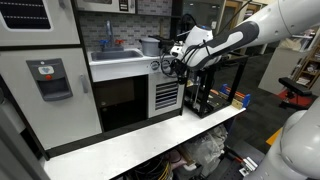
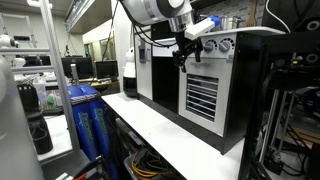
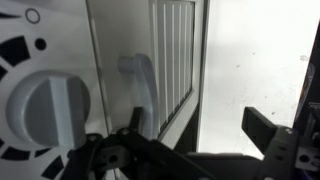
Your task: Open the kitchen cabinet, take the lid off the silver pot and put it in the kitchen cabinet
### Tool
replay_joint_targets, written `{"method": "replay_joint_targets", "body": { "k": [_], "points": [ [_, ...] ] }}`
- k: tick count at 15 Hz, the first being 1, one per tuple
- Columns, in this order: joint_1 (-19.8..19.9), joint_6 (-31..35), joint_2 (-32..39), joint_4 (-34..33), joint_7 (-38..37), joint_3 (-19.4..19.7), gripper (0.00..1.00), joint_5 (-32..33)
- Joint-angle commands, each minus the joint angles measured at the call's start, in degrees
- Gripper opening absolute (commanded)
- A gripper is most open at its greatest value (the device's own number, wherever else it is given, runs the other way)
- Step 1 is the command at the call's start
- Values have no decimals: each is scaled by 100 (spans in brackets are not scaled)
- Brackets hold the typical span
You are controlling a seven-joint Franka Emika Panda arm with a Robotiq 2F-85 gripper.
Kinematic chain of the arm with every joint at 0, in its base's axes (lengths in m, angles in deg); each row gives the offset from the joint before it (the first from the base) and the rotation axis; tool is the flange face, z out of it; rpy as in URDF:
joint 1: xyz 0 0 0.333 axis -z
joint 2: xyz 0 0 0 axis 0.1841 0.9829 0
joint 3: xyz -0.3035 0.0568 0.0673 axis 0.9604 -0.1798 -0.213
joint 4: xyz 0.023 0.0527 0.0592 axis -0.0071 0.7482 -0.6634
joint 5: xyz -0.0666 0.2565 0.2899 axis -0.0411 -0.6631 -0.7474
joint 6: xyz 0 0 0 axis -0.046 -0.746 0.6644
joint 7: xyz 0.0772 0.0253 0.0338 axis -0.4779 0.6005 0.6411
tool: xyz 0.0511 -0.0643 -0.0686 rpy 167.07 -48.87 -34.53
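The kitchen cabinet (image 1: 167, 97) is the white slatted door under the counter, and it looks closed in both exterior views (image 2: 202, 98). In the wrist view its slats (image 3: 175, 45) and white handle (image 3: 140, 78) are close up. My gripper (image 1: 178, 66) (image 2: 183, 55) hangs in front of the door's upper part. Its jaws (image 3: 200, 125) are open and empty, with one finger next to the handle. The silver pot (image 1: 150, 45) stands on the counter beside the sink. I cannot tell its lid apart from the pot at this size.
A sink with a faucet (image 1: 108, 47) is left of the pot. Round knobs (image 2: 222, 45) (image 3: 45, 105) sit above the door. A doorless dark compartment (image 1: 125, 100) and a white fridge door (image 1: 48, 80) lie further along. The white table (image 1: 150, 140) runs in front.
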Motion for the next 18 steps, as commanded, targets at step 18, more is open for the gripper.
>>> {"method": "replay_joint_targets", "body": {
  "k": [18],
  "points": [
    [189, -1189, -514, 236, 171, 134, 100, -284]
  ]
}}
